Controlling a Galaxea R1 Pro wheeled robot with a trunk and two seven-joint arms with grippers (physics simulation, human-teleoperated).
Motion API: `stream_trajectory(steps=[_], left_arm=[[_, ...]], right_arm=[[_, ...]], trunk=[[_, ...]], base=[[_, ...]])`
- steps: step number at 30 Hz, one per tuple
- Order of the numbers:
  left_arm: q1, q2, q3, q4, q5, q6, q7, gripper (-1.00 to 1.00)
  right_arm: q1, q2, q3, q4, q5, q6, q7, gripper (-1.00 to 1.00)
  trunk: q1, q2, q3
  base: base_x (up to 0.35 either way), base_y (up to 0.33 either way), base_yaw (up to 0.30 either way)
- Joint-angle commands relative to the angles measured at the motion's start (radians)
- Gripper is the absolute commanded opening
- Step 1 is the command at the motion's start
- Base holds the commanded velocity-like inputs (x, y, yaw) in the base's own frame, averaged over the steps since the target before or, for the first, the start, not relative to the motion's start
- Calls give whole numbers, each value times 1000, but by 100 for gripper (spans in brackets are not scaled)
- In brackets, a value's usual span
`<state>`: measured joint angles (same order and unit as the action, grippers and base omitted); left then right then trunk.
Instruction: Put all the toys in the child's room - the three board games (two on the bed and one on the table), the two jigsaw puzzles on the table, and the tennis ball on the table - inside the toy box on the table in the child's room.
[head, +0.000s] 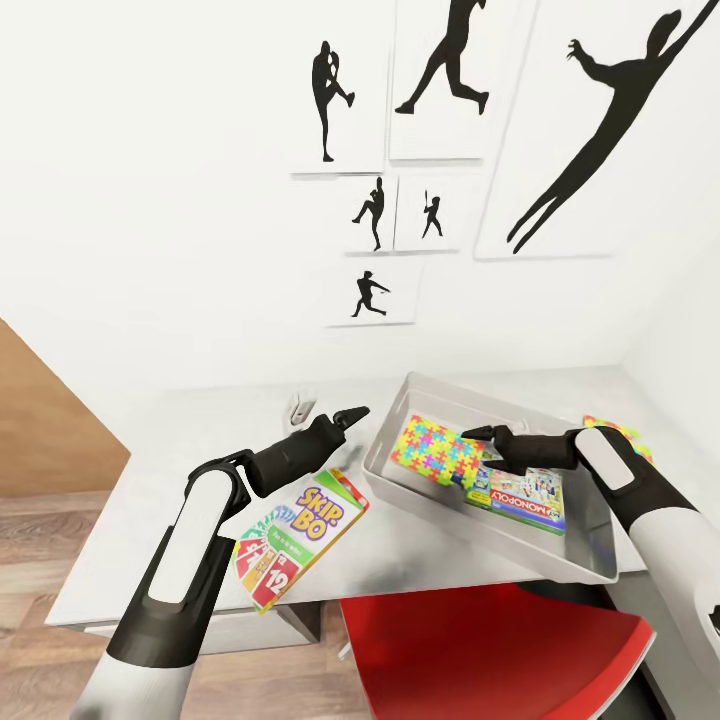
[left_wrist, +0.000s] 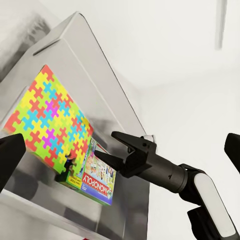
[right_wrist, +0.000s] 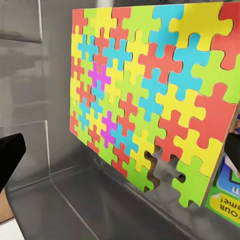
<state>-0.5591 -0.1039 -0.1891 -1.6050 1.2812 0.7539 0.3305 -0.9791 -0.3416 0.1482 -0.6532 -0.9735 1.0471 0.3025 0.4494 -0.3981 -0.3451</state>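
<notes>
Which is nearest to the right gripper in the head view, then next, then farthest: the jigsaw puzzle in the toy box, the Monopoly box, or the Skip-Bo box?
1. Jigsaw puzzle, in the toy box, right under the tips of the right gripper.
2. Monopoly box, also in the toy box, beneath the right forearm.
3. Skip-Bo box, on the table outside the box, on the left arm's side.

I see open table left of the toy box; inside it, the jigsaw puzzle and Monopoly box crowd my right gripper.
</notes>
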Motion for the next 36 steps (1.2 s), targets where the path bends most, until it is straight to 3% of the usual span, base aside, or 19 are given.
stream_trajectory(steps=[1, 6, 12, 17, 21, 23, 30, 36], left_arm=[[-1, 0, 0, -1, 11, 2, 10, 100], [-1, 0, 0, -1, 11, 2, 10, 100], [-1, 0, 0, -1, 11, 2, 10, 100], [-1, 0, 0, -1, 10, 2, 10, 100], [-1, 0, 0, -1, 11, 2, 9, 100], [-1, 0, 1, -1, 11, 2, 9, 100], [-1, 2, 3, -1, 11, 1, 11, 100], [-1, 3, 4, 0, 10, 1, 11, 100]], right_arm=[[-1, -2, 4, 0, 9, 0, 10, 100], [1, -9, 2, -6, 10, 0, 10, 100], [11, -40, 3, -35, 5, 0, 12, 100], [45, -77, 5, -121, 2, 0, 13, 100], [106, -100, 4, -228, 2, 0, 13, 100], [165, -112, 3, -328, 4, 0, 13, 100], [230, -122, 2, -425, 5, 0, 13, 100], [251, -125, 2, -471, 3, 0, 16, 100]], trunk=[[1, -2, -2], [1, -2, -2], [1, -2, -2], [1, -2, -2], [1, -2, -2], [1, -2, -2], [1, -2, -2], [1, -2, -2]], base=[[0, 0, 0], [0, 0, 0], [0, 0, 0], [0, 0, 0], [0, 0, 0], [0, 0, 0], [0, 0, 0], [0, 0, 0]])
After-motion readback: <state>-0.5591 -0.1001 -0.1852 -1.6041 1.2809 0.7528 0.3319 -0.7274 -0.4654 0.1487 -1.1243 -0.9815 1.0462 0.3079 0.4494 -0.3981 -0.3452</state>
